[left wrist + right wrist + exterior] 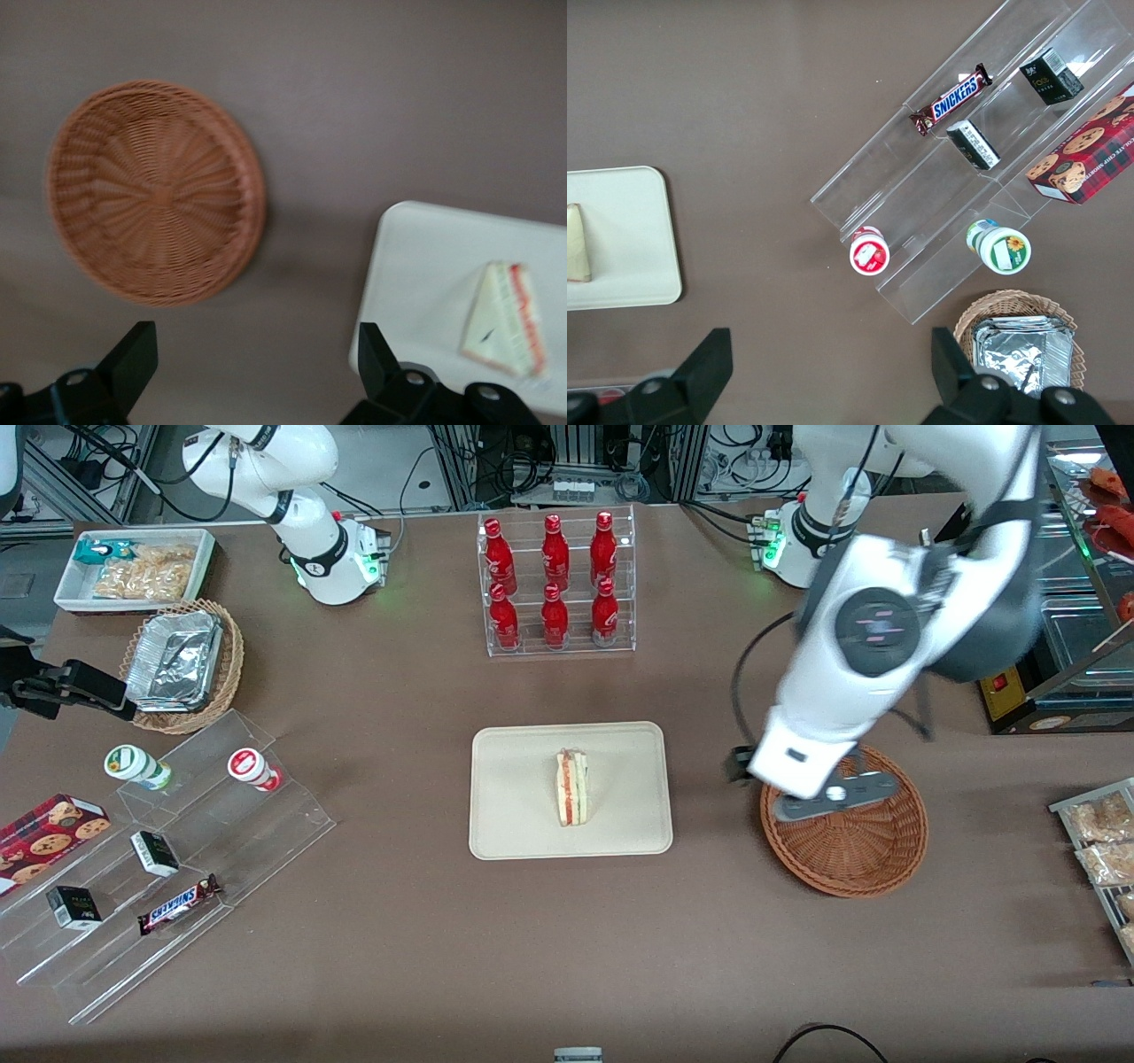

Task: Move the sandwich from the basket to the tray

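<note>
The sandwich [572, 786] stands on its edge in the middle of the cream tray [514, 815], its red, pink and green layers showing; the wrist view shows the sandwich [507, 320] on the tray [425, 266] too. The reddish-brown woven basket [855, 850] sits beside the tray toward the working arm's end, with nothing in it [155, 190]. My gripper [742, 766] hangs high above the bare table between tray and basket, at the basket's rim. It is open and holds nothing; both dark fingers [133, 359] are wide apart over bare table.
A clear rack of red bottles [556, 580] stands farther from the camera than the tray. Toward the parked arm's end are a clear stepped shelf with snacks [168, 868], a wicker basket of foil trays [182, 664] and a white bin [133, 567]. Snack packets [1099, 841] lie at the working arm's end.
</note>
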Tool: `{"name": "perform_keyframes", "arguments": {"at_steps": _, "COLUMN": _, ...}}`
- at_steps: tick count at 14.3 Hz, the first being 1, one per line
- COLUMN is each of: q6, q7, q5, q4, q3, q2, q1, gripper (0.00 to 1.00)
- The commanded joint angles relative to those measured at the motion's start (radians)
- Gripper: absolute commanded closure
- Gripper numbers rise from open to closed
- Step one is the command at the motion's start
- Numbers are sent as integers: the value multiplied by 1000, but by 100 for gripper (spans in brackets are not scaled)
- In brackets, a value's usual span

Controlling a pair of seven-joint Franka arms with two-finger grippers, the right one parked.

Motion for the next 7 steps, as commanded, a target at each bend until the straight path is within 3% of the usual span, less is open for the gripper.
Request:
{"name": "perform_keyframes", "arguments": {"at_steps": 1, "q6": -116, "q7": 171, "q5": -23, "q4": -73, "q3": -11, "q2": -120, "q1": 115, "gripper": 0}}
{"name": "perform_keyframes", "arguments": {"at_steps": 4, "q6": -222, "q7": 333, "q5": -19, "q4": -85, "q3": -10, "q2": -200, "q1": 210, "gripper": 0}}
{"name": "perform_keyframes", "arguments": {"at_steps": 7, "q6": -250, "q7": 377, "q5": -10, "q4": -171, "q3": -9, "q2": -306, "q1": 252, "gripper": 0}}
